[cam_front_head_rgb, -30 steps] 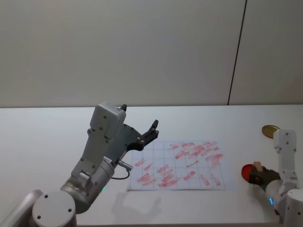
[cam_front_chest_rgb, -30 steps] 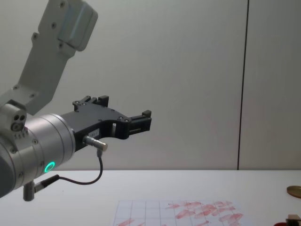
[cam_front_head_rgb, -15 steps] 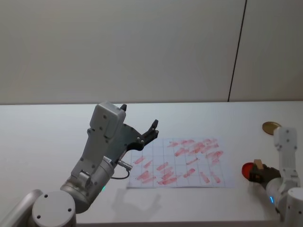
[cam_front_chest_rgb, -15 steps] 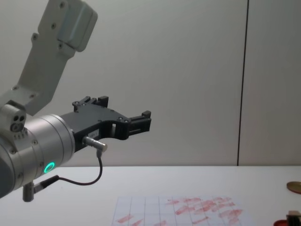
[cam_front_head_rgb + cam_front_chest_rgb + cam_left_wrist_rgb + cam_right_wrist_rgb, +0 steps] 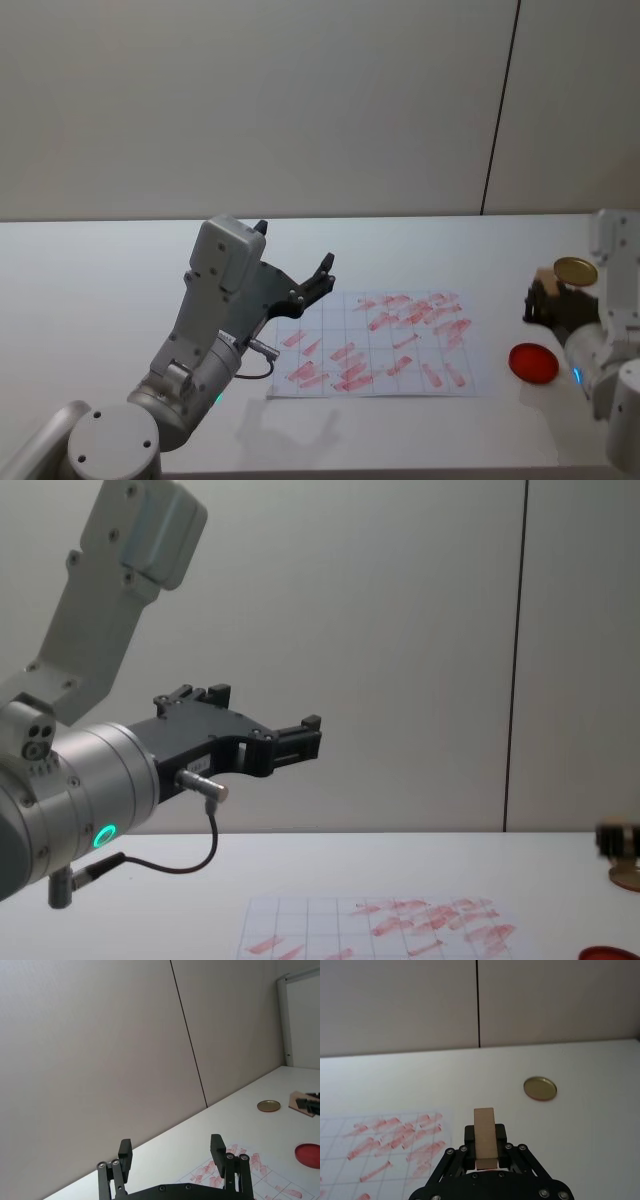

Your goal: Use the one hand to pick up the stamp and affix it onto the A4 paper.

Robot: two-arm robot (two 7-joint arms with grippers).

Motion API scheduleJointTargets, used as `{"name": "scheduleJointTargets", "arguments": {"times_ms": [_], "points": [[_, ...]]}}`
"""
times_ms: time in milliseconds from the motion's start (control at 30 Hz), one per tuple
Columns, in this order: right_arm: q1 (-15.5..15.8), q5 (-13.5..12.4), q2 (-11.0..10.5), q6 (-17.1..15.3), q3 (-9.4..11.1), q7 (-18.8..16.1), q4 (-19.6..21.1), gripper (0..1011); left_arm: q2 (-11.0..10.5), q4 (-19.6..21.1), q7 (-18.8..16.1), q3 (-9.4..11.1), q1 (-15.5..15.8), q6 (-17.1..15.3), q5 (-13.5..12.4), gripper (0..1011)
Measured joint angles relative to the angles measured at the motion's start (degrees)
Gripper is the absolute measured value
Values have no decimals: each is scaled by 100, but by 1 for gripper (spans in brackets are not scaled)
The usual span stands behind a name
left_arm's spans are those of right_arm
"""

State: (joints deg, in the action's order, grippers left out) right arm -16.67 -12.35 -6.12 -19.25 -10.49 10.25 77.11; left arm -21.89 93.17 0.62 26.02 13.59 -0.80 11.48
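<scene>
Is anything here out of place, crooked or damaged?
Nothing spilled or damaged. Only the red prints on the A4 paper lie at mixed angles across its grid. The right gripper holds the stamp; the left gripper hangs open above the table.

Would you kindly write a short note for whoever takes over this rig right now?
The right gripper is shut on the stamp, held off the table beside the gold disc, to the right of the A4 paper.
The left gripper is open, raised near the paper's left end, idle.
The red disc lies on the table right of the paper.
Done: stamp picked up.
Left: carry it over the paper and press it down.
</scene>
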Motion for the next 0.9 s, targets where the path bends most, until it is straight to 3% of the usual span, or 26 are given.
{"name": "scheduleJointTargets", "arguments": {"times_ms": [200, 433, 633, 900], "points": [[66, 100, 12, -1, -41, -29, 425, 220, 0, 0, 0, 0, 0, 0, 0, 993], [120, 206, 85, -135, -143, -148, 596, 220, 0, 0, 0, 0, 0, 0, 0, 993], [127, 324, 177, -267, -263, -258, 516, 220, 0, 0, 0, 0, 0, 0, 0, 993], [73, 543, 334, -413, -434, -394, 95, 220, 0, 0, 0, 0, 0, 0, 0, 993]]}}
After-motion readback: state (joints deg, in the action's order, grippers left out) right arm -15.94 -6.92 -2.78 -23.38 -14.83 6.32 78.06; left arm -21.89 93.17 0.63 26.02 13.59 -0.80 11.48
